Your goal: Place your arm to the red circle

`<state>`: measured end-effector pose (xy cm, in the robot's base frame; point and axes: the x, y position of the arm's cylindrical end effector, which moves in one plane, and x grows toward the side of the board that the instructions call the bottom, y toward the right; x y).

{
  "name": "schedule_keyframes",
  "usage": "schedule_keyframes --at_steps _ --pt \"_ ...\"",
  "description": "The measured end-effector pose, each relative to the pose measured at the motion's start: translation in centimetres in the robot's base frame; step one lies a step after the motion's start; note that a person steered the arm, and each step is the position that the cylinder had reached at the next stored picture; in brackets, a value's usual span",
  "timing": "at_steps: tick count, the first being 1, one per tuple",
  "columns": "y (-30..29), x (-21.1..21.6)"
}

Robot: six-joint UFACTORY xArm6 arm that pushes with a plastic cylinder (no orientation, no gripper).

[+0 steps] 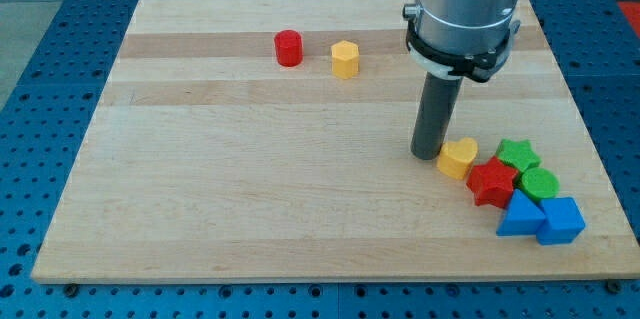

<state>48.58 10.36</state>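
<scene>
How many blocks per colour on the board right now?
Red: 2, the red cylinder and the red star
Yellow: 2, the yellow hexagon and the yellow heart
Green: 2, the green star and the green cylinder
Blue: 2, the blue triangle and the blue cube
Total: 8

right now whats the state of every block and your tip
my tip: down on the board, just left of the yellow heart
red cylinder: upright, alone, near the view's top
yellow hexagon: upright, apart, right of the red cylinder
yellow heart: flat, beside my tip
red star, green star, green cylinder, blue triangle, blue cube: clustered together
</scene>
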Motion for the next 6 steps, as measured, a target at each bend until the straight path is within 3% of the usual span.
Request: schedule_keyframes --at_steps 2,5,6 --pt "-1.8 -0.5" --pt "-15.3 -12.5" --pt "-16.4 -15.0"
